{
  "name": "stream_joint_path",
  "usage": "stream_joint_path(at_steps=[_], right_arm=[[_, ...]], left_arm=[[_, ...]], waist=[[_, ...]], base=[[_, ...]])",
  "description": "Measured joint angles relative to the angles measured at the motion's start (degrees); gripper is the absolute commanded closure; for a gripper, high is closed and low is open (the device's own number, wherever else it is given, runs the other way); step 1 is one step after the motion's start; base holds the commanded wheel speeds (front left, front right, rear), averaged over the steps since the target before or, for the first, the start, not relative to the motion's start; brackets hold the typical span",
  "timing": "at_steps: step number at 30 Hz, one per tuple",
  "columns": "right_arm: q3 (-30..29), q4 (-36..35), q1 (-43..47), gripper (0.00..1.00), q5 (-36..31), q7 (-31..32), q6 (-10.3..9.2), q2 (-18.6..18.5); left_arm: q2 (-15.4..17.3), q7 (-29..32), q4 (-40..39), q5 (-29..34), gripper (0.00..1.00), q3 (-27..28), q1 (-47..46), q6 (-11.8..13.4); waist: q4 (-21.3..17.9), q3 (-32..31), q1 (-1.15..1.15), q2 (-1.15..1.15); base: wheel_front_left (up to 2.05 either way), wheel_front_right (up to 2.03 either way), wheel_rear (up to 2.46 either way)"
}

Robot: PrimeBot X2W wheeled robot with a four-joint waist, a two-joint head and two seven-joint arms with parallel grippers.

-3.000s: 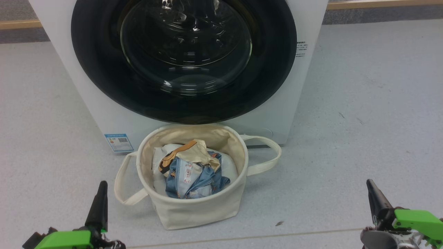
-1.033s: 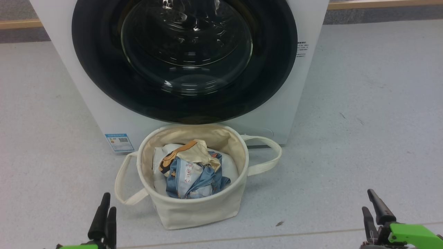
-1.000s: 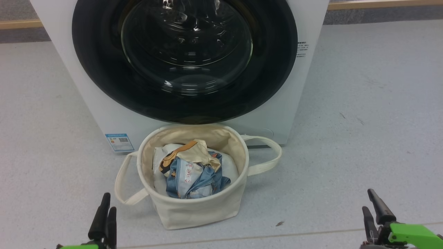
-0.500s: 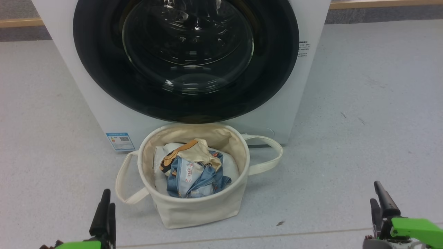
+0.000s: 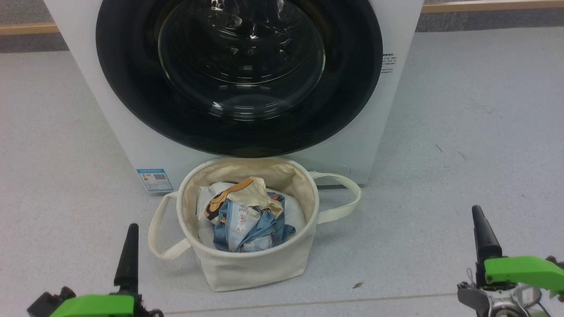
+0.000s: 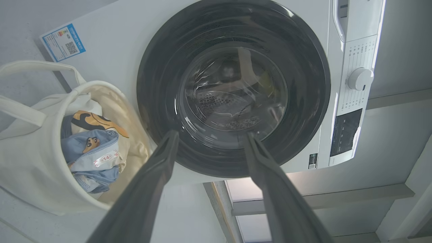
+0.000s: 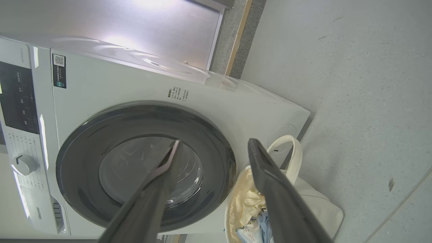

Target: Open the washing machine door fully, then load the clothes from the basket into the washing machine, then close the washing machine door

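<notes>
The white washing machine (image 5: 132, 149) fills the top of the head view, and its door (image 5: 128, 88), black-rimmed with a glass bowl, sits shut against the front. Directly before it on the floor stands the cream basket (image 5: 251, 268), holding the blue and beige clothes (image 5: 246, 218) on a white bundle. My left gripper (image 5: 131, 231) hovers at the lower left, beside the basket's left handle, seen edge-on. My right gripper (image 5: 478, 215) is far off to the basket's right. In the wrist views both the left gripper (image 6: 211, 136) and the right gripper (image 7: 214, 143) are open and empty, pointing at the door.
A blue label (image 5: 154, 179) is stuck low on the washer's front. The control panel with a white knob (image 6: 359, 79) lies above the door. Grey floor spreads to both sides, with a wooden skirting strip (image 5: 484, 6) behind and a small speck (image 5: 358, 285) near the basket.
Both grippers have risen in the head view and turned, so each pair of fingers now lines up edge-on. The camera has shifted slightly. Basket, clothes and door stay as they were.
</notes>
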Motion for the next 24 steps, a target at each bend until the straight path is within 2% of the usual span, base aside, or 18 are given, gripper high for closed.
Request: stream_joint_path(at_steps=[13, 24], right_arm=[[3.58, -3.65, -2.70, 0.00, -13.78, -1.93, 0.00, -0.33], [6.99, -5.64, -4.70, 0.00, -25.59, -3.67, 0.00, -2.05]], left_arm=[[0.02, -2.11, -5.45, 14.83, 0.00, -0.41, -1.35, 2.88], [0.03, -3.77, -7.75, 29.39, 0.00, -3.89, -2.04, 5.60]], waist=[[0.31, 0.16, 0.00, 0.00], [0.75, 0.56, 0.00, 0.00]], base=[[0.00, 0.00, 0.00], [0.00, 0.00, 0.00]])
